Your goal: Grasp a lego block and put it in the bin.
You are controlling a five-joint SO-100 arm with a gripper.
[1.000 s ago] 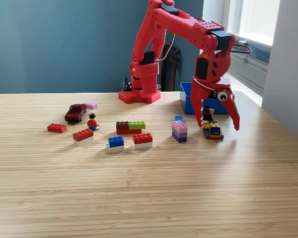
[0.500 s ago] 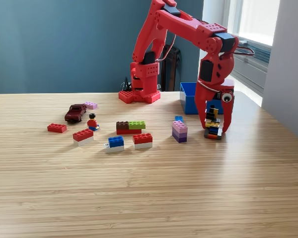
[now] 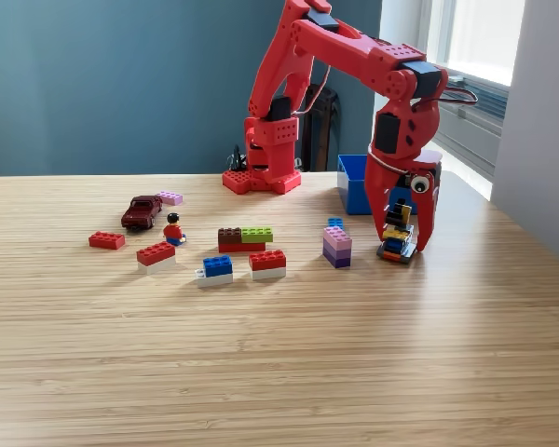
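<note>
My red gripper (image 3: 401,240) hangs at the exterior view's right, its jaws closed in on a small multi-coloured lego stack (image 3: 397,226) of black, yellow, blue and orange pieces. The stack leans slightly and its base is at the table surface. Right behind the gripper stands the blue bin (image 3: 357,183), partly hidden by the arm.
Left of the gripper lie a purple stack (image 3: 336,247), a brown-green-red block (image 3: 243,239), red-and-white bricks (image 3: 267,264), a blue-and-white brick (image 3: 215,269), a red brick (image 3: 106,240), a minifigure (image 3: 173,229), a dark red toy car (image 3: 142,211) and a pink brick (image 3: 170,197).
The jaws, wide open a second ago, have closed on the multi-coloured stack. The stack has tipped slightly and shifted a little.
</note>
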